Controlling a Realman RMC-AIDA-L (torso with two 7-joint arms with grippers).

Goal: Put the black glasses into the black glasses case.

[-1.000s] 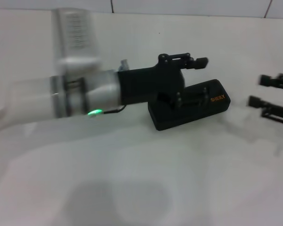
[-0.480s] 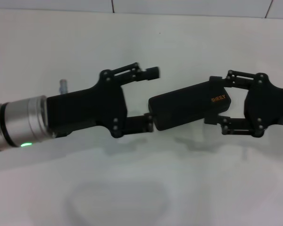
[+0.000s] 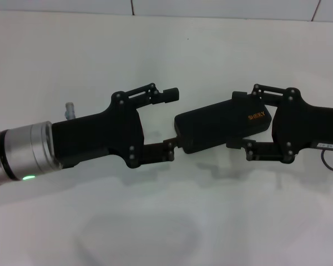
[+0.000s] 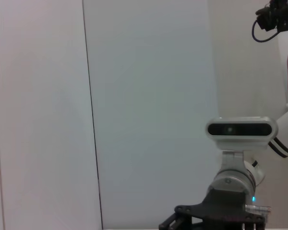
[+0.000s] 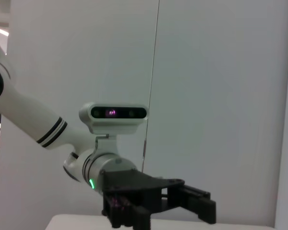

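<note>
The long matte black glasses case (image 3: 222, 127), with small orange letters near one end, lies shut on the white bench (image 3: 166, 221), tilted, between the two arms. No black glasses can be seen; they may be inside. The right claw (image 3: 245, 120) hovers open high above the lettered end. It is not squeezed tight. The left claw (image 3: 172, 122) is wide open at the other end, both its fingers in the air.
</note>
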